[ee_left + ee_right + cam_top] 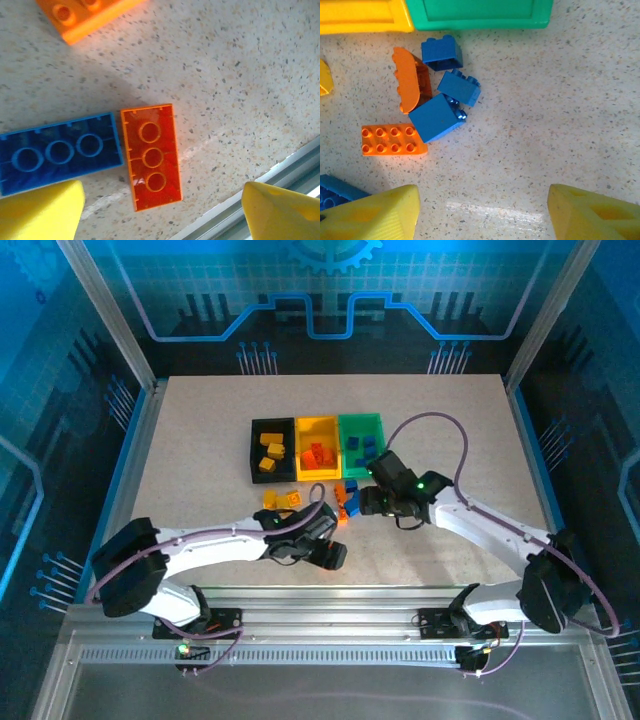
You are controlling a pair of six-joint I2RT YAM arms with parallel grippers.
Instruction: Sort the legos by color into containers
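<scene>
Black bin (254,450) holds yellow legos, yellow bin (317,423) holds orange-red ones, and green bin (361,420) holds blue ones. Loose legos (345,498) lie in front of the bins. My left gripper (328,540) (162,215) hangs open over an upturned orange-red brick (152,157), beside an upturned blue brick (57,152). My right gripper (370,500) (482,215) is open over bare table, just right of three blue bricks (436,117), an orange curved piece (407,80) and an orange flat brick (392,140).
Three yellow bricks (280,500) lie left of the loose cluster. A metal rail (280,170) runs along the table's near edge close to my left gripper. The green bin's front wall (480,12) and the yellow bin's corner (365,15) stand just beyond the cluster.
</scene>
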